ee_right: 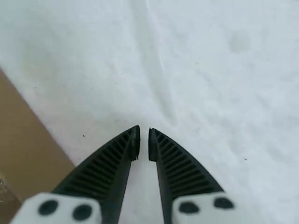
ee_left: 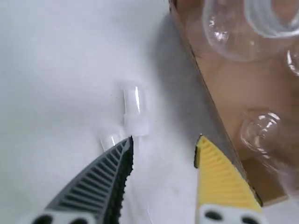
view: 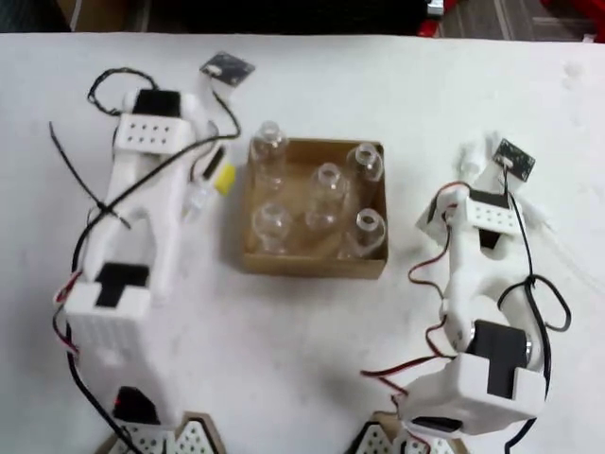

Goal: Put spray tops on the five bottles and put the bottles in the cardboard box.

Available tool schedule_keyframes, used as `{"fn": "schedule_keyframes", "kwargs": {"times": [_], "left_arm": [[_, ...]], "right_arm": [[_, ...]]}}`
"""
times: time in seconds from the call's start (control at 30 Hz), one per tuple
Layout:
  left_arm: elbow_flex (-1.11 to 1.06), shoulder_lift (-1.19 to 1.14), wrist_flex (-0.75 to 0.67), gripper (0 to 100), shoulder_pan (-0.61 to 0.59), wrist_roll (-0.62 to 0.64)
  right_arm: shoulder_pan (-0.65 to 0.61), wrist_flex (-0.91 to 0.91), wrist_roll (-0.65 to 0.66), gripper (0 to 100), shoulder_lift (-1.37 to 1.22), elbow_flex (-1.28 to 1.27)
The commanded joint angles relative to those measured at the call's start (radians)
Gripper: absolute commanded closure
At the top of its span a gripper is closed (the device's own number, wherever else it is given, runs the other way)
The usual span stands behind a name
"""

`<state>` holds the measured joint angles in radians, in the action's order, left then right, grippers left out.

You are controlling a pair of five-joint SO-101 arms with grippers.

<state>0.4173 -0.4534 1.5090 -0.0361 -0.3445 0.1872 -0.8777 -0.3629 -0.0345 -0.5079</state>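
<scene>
A cardboard box [view: 312, 262] stands mid-table with several clear bottles [view: 326, 184] upright inside, all with bare necks. A clear spray top [ee_left: 133, 109] lies on the white table just outside the box wall [ee_left: 196, 79]; in the high view the spray top [view: 197, 199] rests left of the box. My left gripper [ee_left: 164, 140] hangs open over it, the black fingertip almost touching the top and the yellow finger on the box side. My right gripper [ee_right: 144, 135] is shut on nothing above bare table right of the box, seen in the high view as the right gripper [view: 470, 163].
Two small black camera boards are mounted on the arms, one on the left arm [view: 227, 68], one on the right arm [view: 513, 158]. Cables loop around both arms. The box edge [ee_right: 18, 154] shows near the right gripper. Arm bases [view: 180, 437] sit at the front edge.
</scene>
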Motion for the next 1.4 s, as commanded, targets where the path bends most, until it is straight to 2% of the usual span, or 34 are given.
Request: {"fn": "schedule_keyframes", "kwargs": {"times": [0.0, 0.53, 1.03, 1.27, 1.37], "left_arm": [[0.132, -0.062, 0.003, 80, -0.051, 0.009], [0.393, -0.415, 0.023, 80, -0.051, 0.008], [0.379, -0.455, 0.037, 80, -0.047, 0.018], [0.374, -0.455, 0.037, 96, -0.035, 0.017], [0.377, -0.447, 0.038, 98, -0.027, 0.017]], "right_arm": [[0.010, 0.018, 0.015, 98.1, 0.005, 0.026], [0.007, 0.036, 0.015, 98.1, -0.035, 0.034], [0.008, 0.042, 0.015, 98.1, -0.039, 0.034], [0.010, 0.042, 0.015, 98.1, -0.041, 0.034], [0.010, 0.042, 0.015, 98.1, -0.041, 0.034]]}}
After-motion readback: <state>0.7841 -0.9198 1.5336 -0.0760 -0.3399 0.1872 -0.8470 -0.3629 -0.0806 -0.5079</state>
